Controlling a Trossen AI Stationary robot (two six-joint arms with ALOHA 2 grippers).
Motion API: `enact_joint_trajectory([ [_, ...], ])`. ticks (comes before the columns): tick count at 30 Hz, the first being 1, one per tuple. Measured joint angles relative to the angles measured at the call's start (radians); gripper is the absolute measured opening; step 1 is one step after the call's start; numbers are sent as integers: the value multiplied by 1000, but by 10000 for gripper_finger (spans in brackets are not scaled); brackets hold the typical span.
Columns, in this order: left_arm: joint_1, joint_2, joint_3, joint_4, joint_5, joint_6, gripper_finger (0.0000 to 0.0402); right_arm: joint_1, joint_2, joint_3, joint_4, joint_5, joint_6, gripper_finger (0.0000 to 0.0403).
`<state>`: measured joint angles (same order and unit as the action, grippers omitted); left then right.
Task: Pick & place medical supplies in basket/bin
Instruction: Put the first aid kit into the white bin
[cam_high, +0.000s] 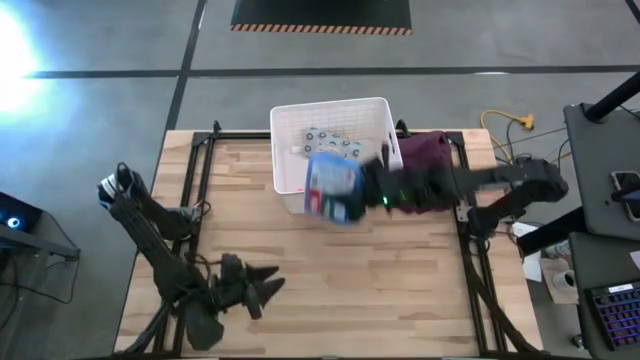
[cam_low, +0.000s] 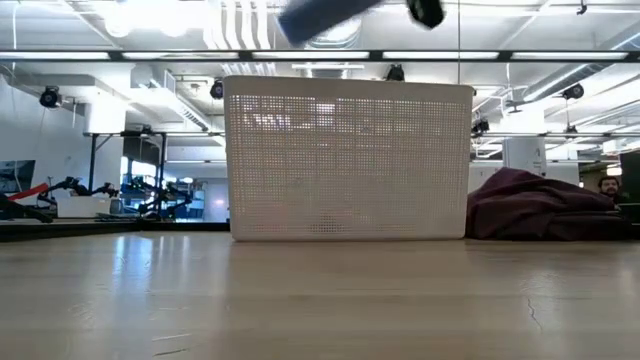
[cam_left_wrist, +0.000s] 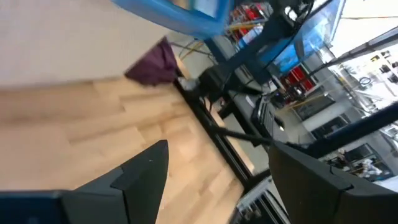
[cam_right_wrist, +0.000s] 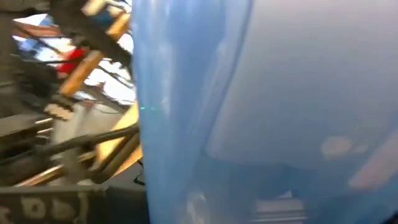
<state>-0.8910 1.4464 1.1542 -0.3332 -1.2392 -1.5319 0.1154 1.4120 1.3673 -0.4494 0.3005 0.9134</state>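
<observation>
The right gripper (cam_high: 368, 190) has its fingers clamped on one edge of the flat blue first-aid box (cam_high: 333, 187), which juts out ahead of them, away from the arm. The right wrist view is almost wholly filled by blue plastic, so the box sits hard against the fingers. In the low view the box (cam_low: 318, 14) hangs high over the top edge of the white tub (cam_low: 350, 160), carried at a slant, one end lower than the other. That height looks chosen so the box clears the wall on its way in.

Just beyond the fingers, under the box's far end, lies the tub (cam_high: 290, 122). The box overlaps its near wall and front corner, so it is partly above the opening and partly above the bare bench (cam_high: 330, 270). A few small supplies (cam_high: 330, 140) already lie on the tub floor, farther in than the box; what they are I cannot tell. My reading is that the box is about to be dropped and needs a little more travel inward before release, or it could catch the rim.

Behind the fingers, beneath the right forearm, the dark purple cloth (cam_high: 425, 160) lies bunched beside the tub.

Well away at the near bench edge, the left gripper (cam_high: 262, 286) moves along, raised well above the table, its fingers (cam_left_wrist: 140, 171) spread wide and holding nothing.
</observation>
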Motion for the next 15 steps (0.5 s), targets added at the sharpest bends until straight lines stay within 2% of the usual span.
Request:
enact_joint_trajectory([
  [4, 36, -88, -53, -2, 3, 57, 255, -206, 50, 97, -67, -169, -87, 165],
  [8, 64, -192, -165, -5, 33, 57, 255, -374, 120, 154, -88, -311, -122, 166],
  [13, 76, -374, -336, 3, 44, 47, 255, -504, 241, 239, -122, -427, -162, 166],
  [15, 87, -461, -407, 8, 59, 47, 255, -534, 297, 284, -174, -443, -185, 169],
])
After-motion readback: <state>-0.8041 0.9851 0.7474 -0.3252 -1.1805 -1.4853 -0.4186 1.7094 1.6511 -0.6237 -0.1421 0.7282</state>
